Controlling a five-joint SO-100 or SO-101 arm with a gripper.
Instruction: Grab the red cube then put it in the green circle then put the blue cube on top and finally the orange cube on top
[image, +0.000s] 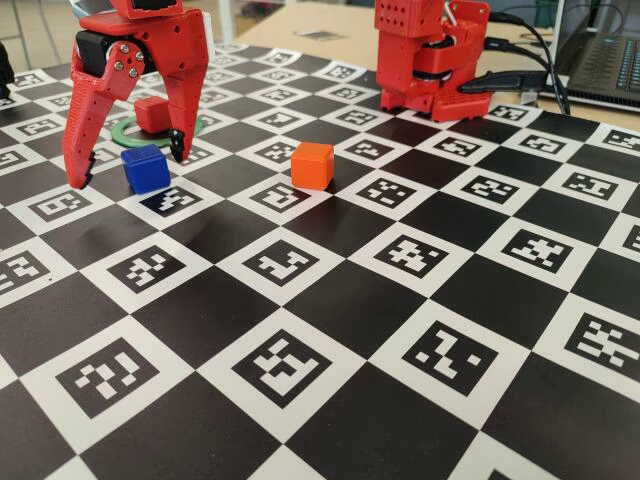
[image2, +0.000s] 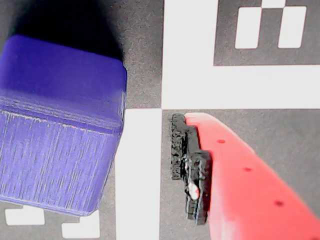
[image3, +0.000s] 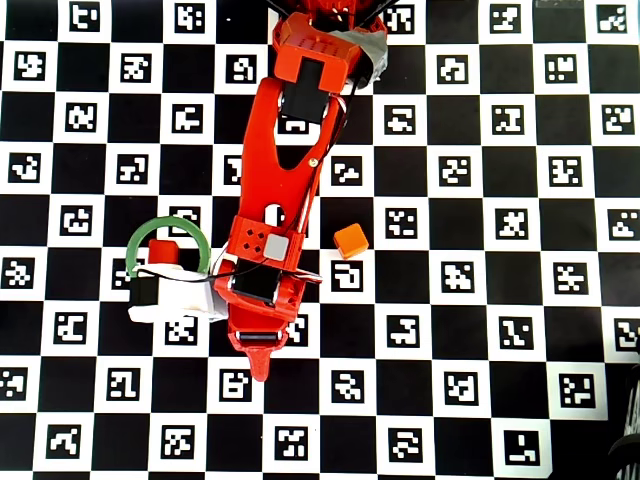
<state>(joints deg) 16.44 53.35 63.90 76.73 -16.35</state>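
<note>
The blue cube (image: 146, 168) sits on the checkered board between the two fingers of my open red gripper (image: 127, 165), which hangs over it with the fingertips near board level. In the wrist view the blue cube (image2: 55, 135) fills the left side. One finger's black pad (image2: 190, 165) stands to its right with a gap between them; the other finger is out of view. The red cube (image: 152, 113) rests inside the green circle (image: 125, 135) just behind the gripper. The orange cube (image: 312, 165) stands alone to the right. From overhead the arm hides the blue cube.
The arm's red base (image: 430, 55) stands at the back of the board with cables and a laptop (image: 600, 50) beyond it. Overhead, the arm (image3: 285, 150) reaches down the board, with the green circle (image3: 150, 228) to its left and the orange cube (image3: 351, 240) to its right.
</note>
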